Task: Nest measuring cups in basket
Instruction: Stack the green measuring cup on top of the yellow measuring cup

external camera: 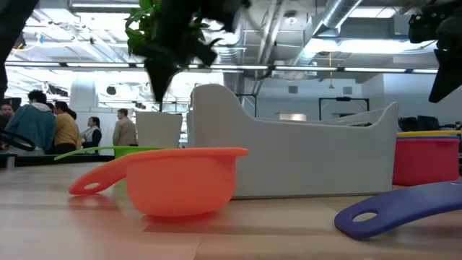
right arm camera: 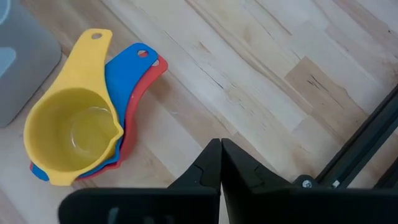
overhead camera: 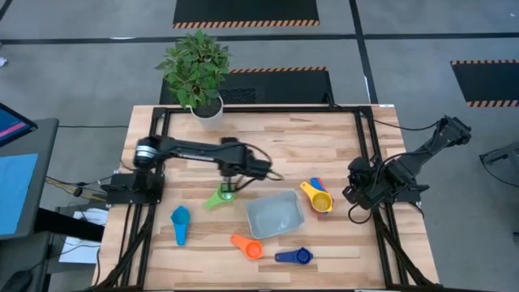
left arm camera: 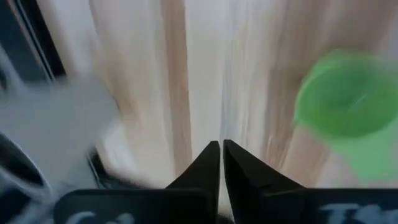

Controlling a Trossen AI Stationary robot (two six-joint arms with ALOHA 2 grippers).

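Observation:
The pale grey-blue basket (overhead camera: 276, 214) stands on the table right of centre, with nothing in it. A green cup (overhead camera: 219, 197) lies to its left, and my left gripper (overhead camera: 229, 190) hovers shut beside it. In the left wrist view the green cup (left arm camera: 342, 102) lies off to one side of the shut fingertips (left arm camera: 221, 146). A yellow cup nested in a blue and a red one (right arm camera: 74, 134) rests right of the basket. My right gripper (right arm camera: 221, 144) waits shut above the table near that stack. Light blue (overhead camera: 179, 221), orange (overhead camera: 247, 246) and dark blue (overhead camera: 295, 256) cups lie along the near side.
A white plant pot (overhead camera: 207, 109) stands at the table's far edge. Black frame rails (overhead camera: 366, 154) run along the left and right sides. Bare wood shows between the basket and the far edge. People stand in the room beyond the table (external camera: 58, 126).

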